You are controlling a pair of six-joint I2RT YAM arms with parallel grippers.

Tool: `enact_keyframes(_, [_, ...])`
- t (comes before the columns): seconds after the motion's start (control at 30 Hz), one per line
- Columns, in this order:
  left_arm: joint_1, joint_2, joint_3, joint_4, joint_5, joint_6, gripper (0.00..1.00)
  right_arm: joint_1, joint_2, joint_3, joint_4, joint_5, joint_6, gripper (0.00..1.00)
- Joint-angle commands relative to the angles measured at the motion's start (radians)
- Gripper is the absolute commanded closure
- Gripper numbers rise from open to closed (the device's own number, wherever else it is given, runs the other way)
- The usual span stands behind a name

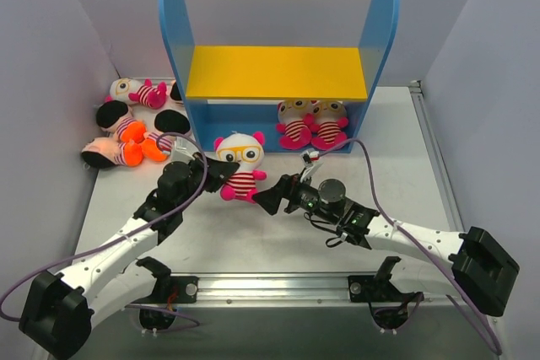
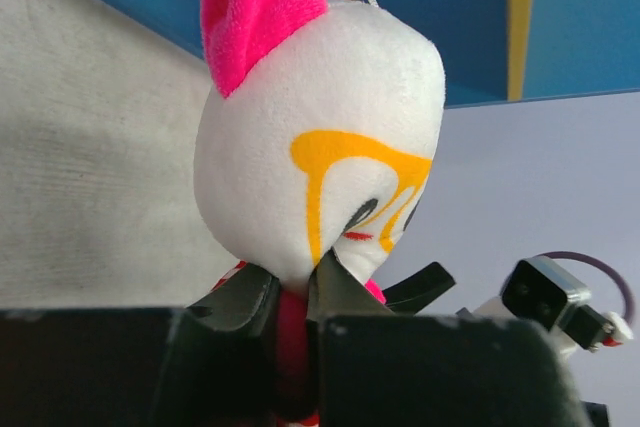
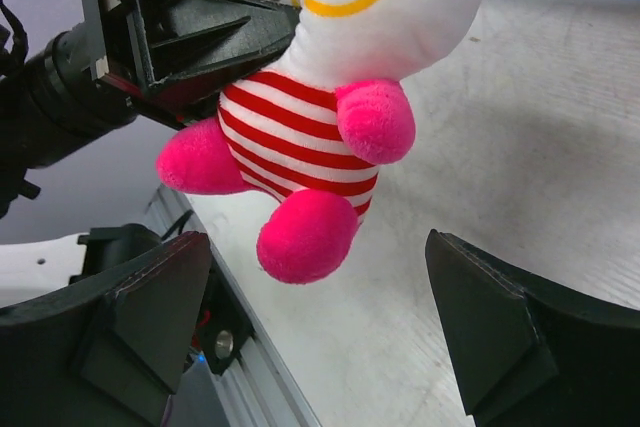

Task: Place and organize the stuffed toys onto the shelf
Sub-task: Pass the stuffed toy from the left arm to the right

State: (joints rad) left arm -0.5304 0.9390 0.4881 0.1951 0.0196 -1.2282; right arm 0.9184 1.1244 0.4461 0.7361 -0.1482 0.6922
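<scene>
The held stuffed toy is soft plush, with a round white head, yellow stitched spectacles, pink ears, a red-white striped torso and magenta limbs. It hangs over the matte grey table, at 6 o'clock from the shelf, a smooth unit with blue round-topped panels and a yellow board. The left arm extends toward 1 o'clock. The left jaws are clamped on the toy just under its head. The right arm extends toward 10 o'clock. The right jaws stand wide apart, facing the toy's legs without contact.
</scene>
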Motion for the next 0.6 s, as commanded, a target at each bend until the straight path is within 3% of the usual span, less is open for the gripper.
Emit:
enact_keyframes(0.0, [-0.023, -0.039, -0.006, 0.141, -0.082, -0.059, 0.97, 0.013, 0.043, 0.006, 0.174, -0.036, 0.055, 0.08])
enact_keyframes(0.33, [-0.08, -0.028, -0.052, 0.251, -0.141, -0.071, 0.97, 0.022, 0.133, 0.016, 0.284, 0.007, 0.09, 0.12])
enact_keyframes(0.57, [-0.109, -0.019, -0.095, 0.326, -0.165, -0.073, 0.97, 0.025, 0.161, 0.023, 0.295, 0.024, 0.089, 0.21])
